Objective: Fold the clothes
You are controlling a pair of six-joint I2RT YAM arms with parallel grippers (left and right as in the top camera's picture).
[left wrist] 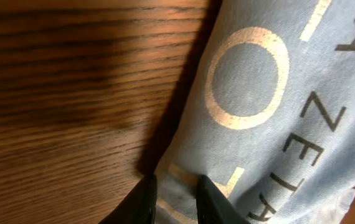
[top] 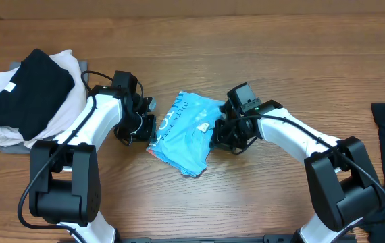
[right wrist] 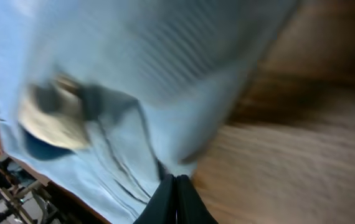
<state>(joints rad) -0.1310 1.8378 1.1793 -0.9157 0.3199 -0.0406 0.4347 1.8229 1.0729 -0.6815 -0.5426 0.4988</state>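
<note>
Wooden table (top: 199,30) bears a sky-blue T-shirt (top: 187,138) (white lettering); left fingers (left wrist: 144,203) straddle its edge ajar, right fingers (right wrist: 165,200) are shut beside it.

The left arm (top: 91,118) and right arm (top: 294,131) have glossy white shells between black joints, boxy black bases (top: 64,185) and thin black cables (top: 23,199) looping alongside. The fingers (left wrist: 141,202) are dark and tapered.

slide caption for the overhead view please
A sky-blue T-shirt between left gripper and right gripper at its opposite edges; stacked black and white garments at left
</note>
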